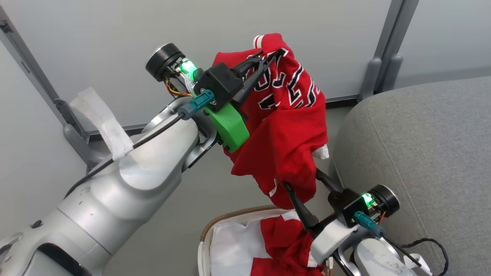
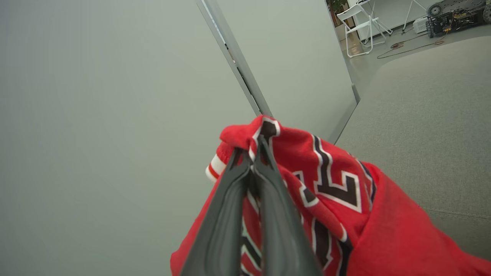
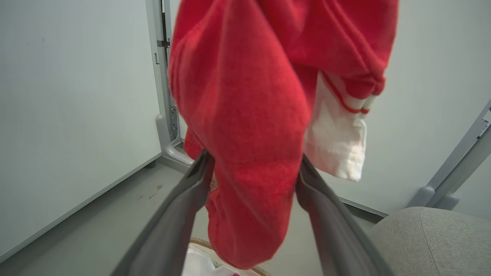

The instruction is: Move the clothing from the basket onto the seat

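Nearest us, the basket (image 1: pixel 209 230) is sitting on the floor (image 1: pixel 165 230) under the arms. A red garment (image 1: pixel 285 239) is lying toward its right rim over the white liner (image 1: pixel 234 245), so we are judging the task only partly done. Just above, the right gripper (image 3: pixel 254 156) is standing released, fingers spread either side of the hanging lower end of the jersey (image 1: pixel 291 126) without pinching it, probably placed to steady or gather the loose cloth. Higher and farther, the left gripper (image 1: pixel 273 55) is clenching that jersey by a bunched top fold, holding it lifted clear of the basket. Beyond, the seat (image 1: pixel 422 153) is lying just right of the cloth, rounded edge nearest, so we are expecting a short carry.
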